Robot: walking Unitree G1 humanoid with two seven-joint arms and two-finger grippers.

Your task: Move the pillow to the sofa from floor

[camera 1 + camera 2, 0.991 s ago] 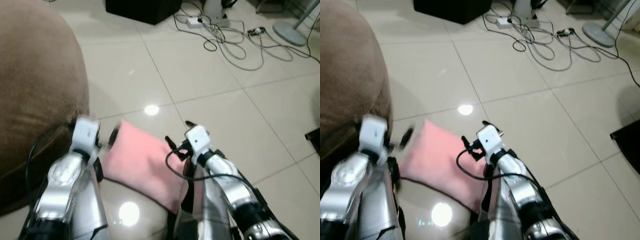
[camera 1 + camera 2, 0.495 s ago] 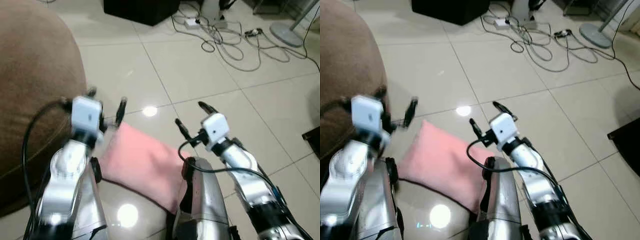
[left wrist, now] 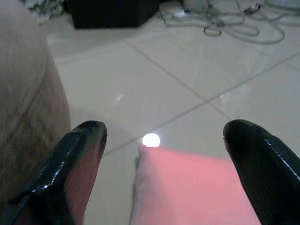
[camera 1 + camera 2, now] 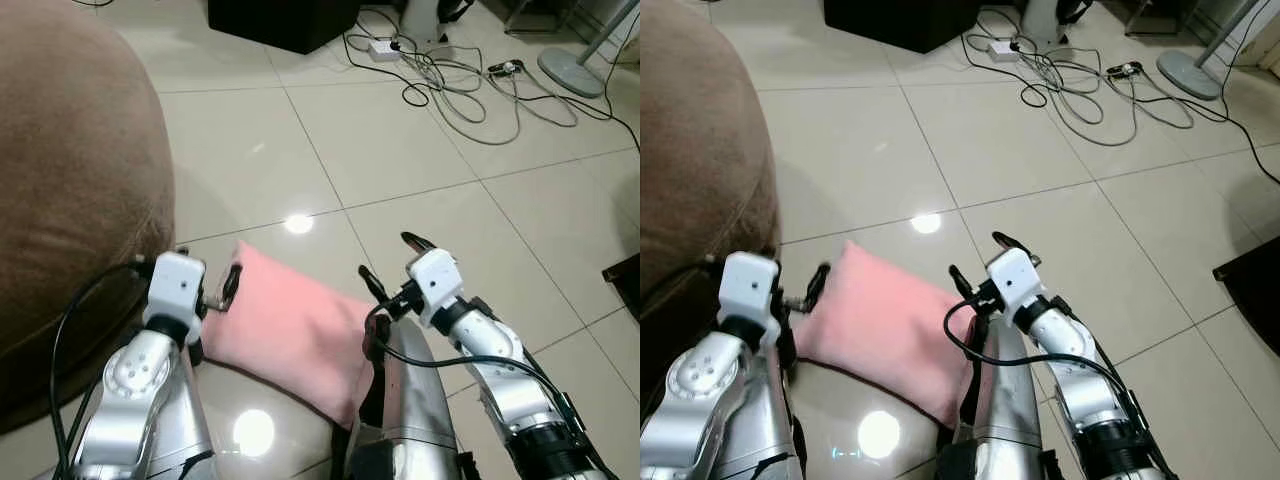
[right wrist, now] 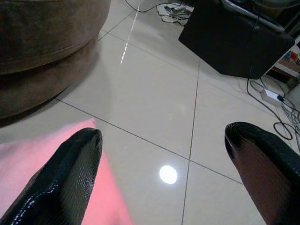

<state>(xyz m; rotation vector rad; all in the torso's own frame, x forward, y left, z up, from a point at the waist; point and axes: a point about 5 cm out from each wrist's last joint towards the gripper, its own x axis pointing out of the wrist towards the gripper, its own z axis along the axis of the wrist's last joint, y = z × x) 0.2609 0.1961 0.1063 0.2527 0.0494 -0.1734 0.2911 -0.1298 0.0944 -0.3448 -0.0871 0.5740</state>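
The pink pillow lies flat on the tiled floor, close beside the brown sofa on my left. Both arms reach down over it. My left gripper is open at the pillow's left edge, just above it, between pillow and sofa. My right gripper is open over the pillow's right edge. In the left wrist view the pillow lies low between the spread fingers. In the right wrist view the pillow's corner sits behind one finger, with the sofa beyond. Neither gripper holds anything.
A tangle of cables with a power strip lies on the floor at the back right. A black box stands at the back and a fan base at the far right. A dark object pokes in at the right edge.
Both grippers rose above the pillow half a second ago and have come down again. The left one is back at the pillow's left edge; the right one ends farther right.
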